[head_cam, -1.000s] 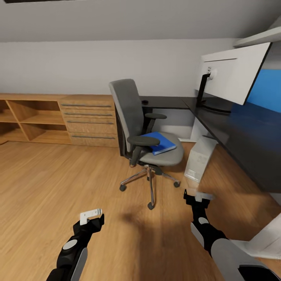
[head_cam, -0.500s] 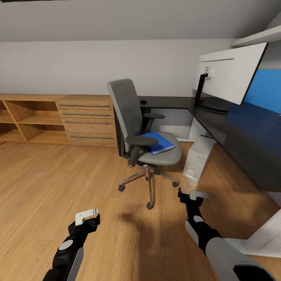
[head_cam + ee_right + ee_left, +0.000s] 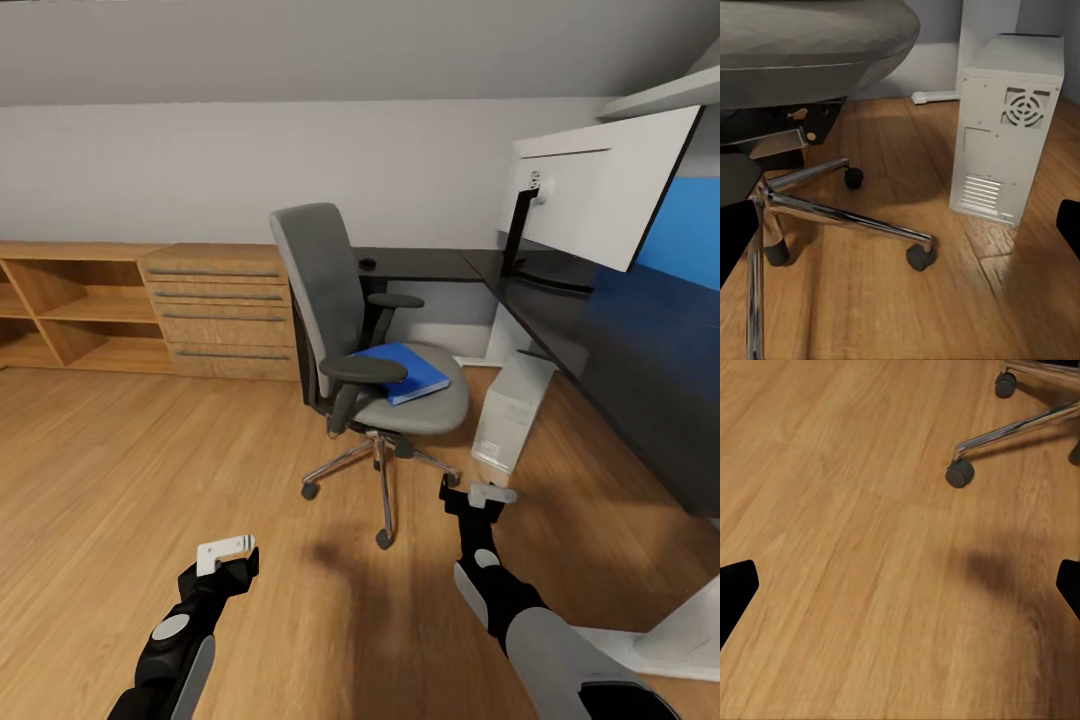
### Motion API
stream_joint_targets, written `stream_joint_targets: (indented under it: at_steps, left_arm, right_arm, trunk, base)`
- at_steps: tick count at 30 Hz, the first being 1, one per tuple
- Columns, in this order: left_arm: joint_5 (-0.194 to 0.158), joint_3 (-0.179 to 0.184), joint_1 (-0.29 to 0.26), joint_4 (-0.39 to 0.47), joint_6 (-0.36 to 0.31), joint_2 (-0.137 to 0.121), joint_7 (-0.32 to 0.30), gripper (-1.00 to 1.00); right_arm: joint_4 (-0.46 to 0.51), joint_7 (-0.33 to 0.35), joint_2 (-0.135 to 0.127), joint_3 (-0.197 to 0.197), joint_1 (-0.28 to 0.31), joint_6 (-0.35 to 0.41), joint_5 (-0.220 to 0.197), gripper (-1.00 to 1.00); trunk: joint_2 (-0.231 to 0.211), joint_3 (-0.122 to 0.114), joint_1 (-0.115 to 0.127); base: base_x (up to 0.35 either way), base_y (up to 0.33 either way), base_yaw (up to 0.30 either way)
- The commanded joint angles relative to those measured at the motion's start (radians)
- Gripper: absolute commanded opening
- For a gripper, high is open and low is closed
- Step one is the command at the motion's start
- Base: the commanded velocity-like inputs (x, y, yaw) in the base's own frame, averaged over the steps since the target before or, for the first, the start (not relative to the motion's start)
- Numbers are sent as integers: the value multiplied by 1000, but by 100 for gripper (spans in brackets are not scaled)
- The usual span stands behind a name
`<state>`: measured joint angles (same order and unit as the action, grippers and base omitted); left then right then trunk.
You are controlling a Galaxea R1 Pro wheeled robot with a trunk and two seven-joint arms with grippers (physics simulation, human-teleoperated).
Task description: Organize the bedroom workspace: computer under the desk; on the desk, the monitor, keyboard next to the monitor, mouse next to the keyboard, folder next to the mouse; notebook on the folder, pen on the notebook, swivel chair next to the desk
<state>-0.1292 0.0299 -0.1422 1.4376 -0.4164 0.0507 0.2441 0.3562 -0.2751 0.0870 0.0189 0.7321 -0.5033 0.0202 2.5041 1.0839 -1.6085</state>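
Both claws low, jaws apart | folder [image 3: 405, 369] on swivel chair [image 3: 350, 330] | computer [image 3: 510, 410] by desk [image 3: 600, 340] edge

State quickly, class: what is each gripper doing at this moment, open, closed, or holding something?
Left gripper: open, holding nothing, above the wood floor.
Right gripper: open, holding nothing, near the swivel chair.

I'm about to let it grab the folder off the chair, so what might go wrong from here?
The swivel chair sits on castors, so a nudge from the right gripper may roll it away. Its armrest overlaps the near edge of the blue folder, which could block a low reach. The computer stands close beside the chair's base.
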Motion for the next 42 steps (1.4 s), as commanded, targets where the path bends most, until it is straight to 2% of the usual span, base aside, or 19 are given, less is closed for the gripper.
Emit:
stream_joint_targets:
  at_steps: [1,10,16,20,22,25,26,28,34,35,36,38,39,41,42]
  left_arm:
    - [-11,1,0,1,-4,-1,9,100]
    - [-10,-1,0,0,-4,-4,10,100]
    - [-11,-17,0,0,-4,-5,10,100]
    - [-12,-26,0,0,-4,-5,10,100]
    - [-12,-36,0,0,-4,-4,11,100]
    - [-12,-45,0,0,-4,-4,11,100]
    - [-12,-51,0,0,-4,-3,11,100]
    - [-12,-53,0,0,-4,-3,11,100]
    - [-12,-55,0,0,-4,-3,11,100]
    - [-12,-56,0,0,-4,-3,11,100]
    - [-12,-56,0,0,-4,-3,11,100]
    - [-12,-56,0,0,-4,-3,11,100]
    - [-12,-56,0,0,-4,-3,11,100]
    - [-12,-56,0,0,-4,-3,10,100]
    - [-12,-56,0,0,-4,-3,10,100]
  right_arm:
    - [-1,-2,0,2,0,-3,2,100]
    - [-2,-3,-10,8,1,1,0,100]
    - [-2,-3,-14,31,0,4,0,100]
    - [-3,-2,-24,69,1,6,-6,100]
    - [-2,-2,-29,107,1,8,-31,100]
    - [-2,-1,-42,137,1,9,-69,100]
    - [-2,0,-63,151,1,17,-111,100]
    - [-1,1,-70,155,1,27,-135,100]
    - [2,7,-100,161,1,83,-250,100]
    - [15,38,-113,163,1,116,-322,100]
    - [21,51,-115,164,1,125,-343,100]
    - [51,110,-126,165,1,165,-439,100]
    - [59,125,-131,165,1,176,-466,100]
    - [82,178,-155,164,0,219,-566,100]
    - [85,190,-162,164,0,227,-587,100]
  trunk:
    - [0,1,0]
    - [0,1,0]
    - [0,1,0]
    - [0,1,0]
    - [0,1,0]
    - [0,1,0]
    - [0,1,0]
    - [0,1,0]
    - [0,1,0]
    - [0,1,0]
    - [0,1,0]
    - [0,1,0]
    - [0,1,0]
    - [0,1,0]
    - [0,1,0]
  base:
    - [98,0,0]
    - [28,0,0]
    - [1,0,0]
    - [0,0,0]
    - [0,0,0]
    - [0,0,0]
    - [0,0,0]
    - [0,0,0]
    - [0,0,0]
    - [0,0,0]
    - [0,0,0]
    - [0,0,0]
    - [0,0,0]
    - [76,0,0]
    - [160,0,0]
